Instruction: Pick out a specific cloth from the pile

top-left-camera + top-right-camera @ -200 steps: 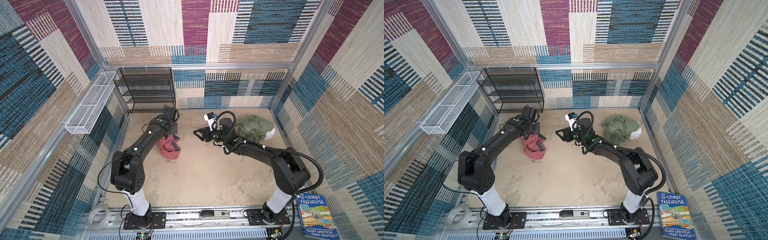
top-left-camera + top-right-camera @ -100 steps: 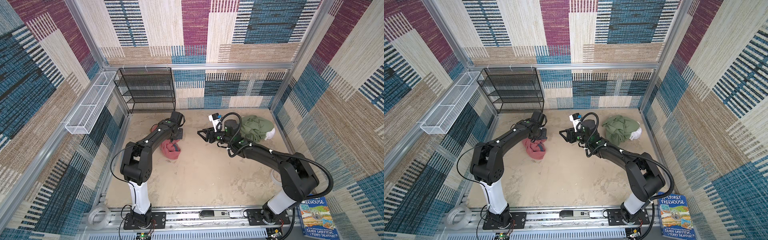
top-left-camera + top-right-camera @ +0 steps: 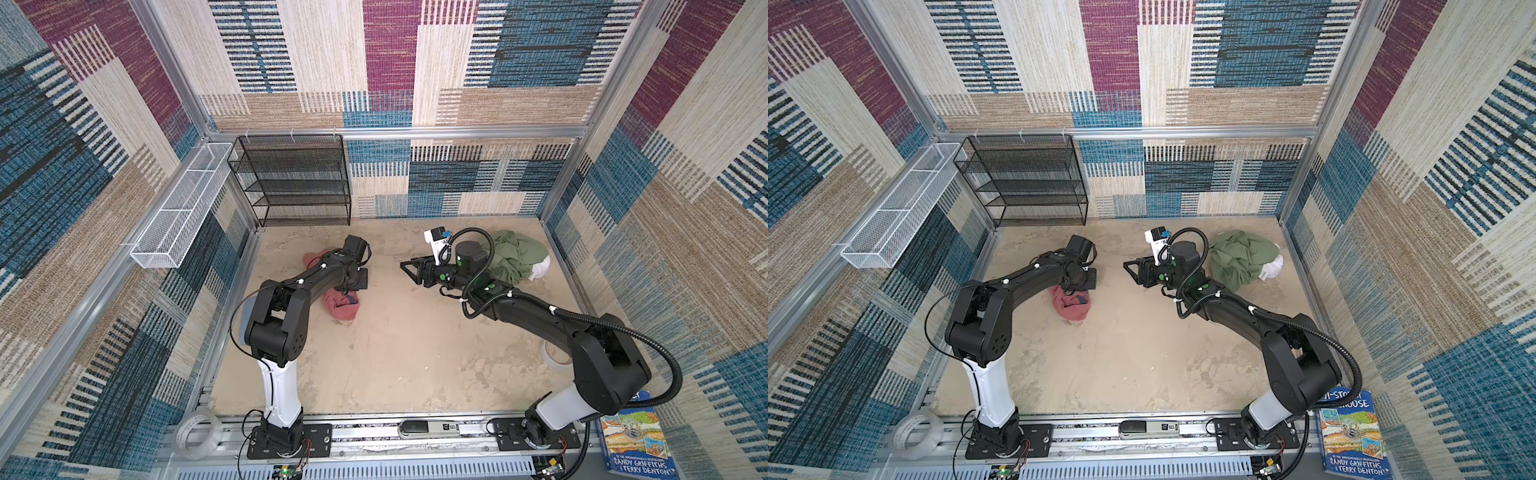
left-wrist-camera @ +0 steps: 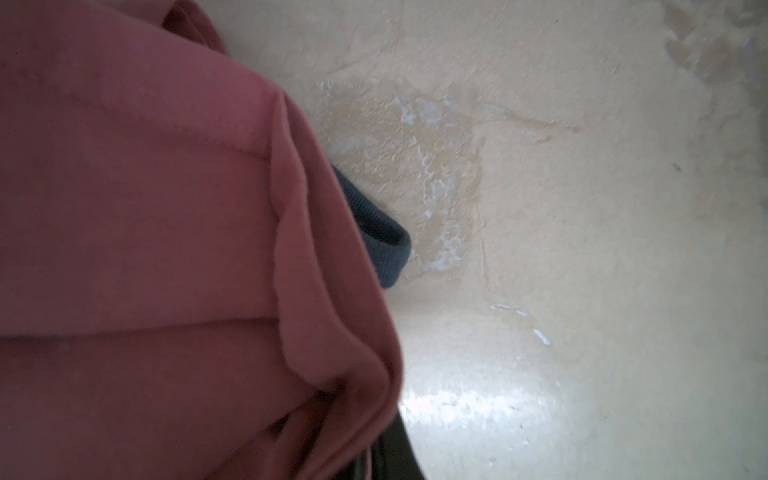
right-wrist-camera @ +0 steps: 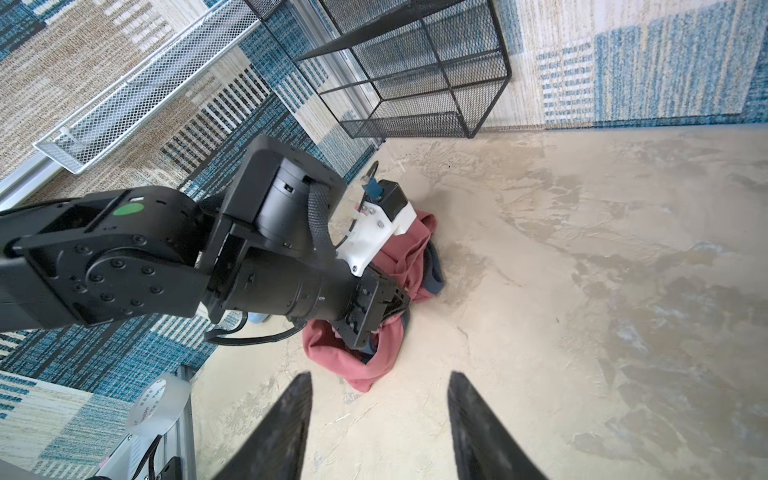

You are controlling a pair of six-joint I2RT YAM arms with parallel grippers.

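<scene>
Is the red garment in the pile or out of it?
Out. The red garment lies bunched on the floor, gripped by the left gripper, well apart from the green and white clothes.

In both top views a wire shelf rack point(image 3: 297, 178) stands at the back of the surface point(image 3: 395, 365), upper left of centre, against the rear wall. A wire basket point(image 3: 178, 208) hangs on the left wall beside it. The cloth point(image 3: 343, 307) lies left of centre; the right wrist view shows the left fingers point(image 5: 395, 305) resting on it. The pile point(image 3: 515, 257) sits well apart in the right rear corner, with the right fingers point(image 5: 286, 424) between the two. A tape roll point(image 3: 195, 430) lies at lower left, a book point(image 3: 636, 436) at lower right.
</scene>
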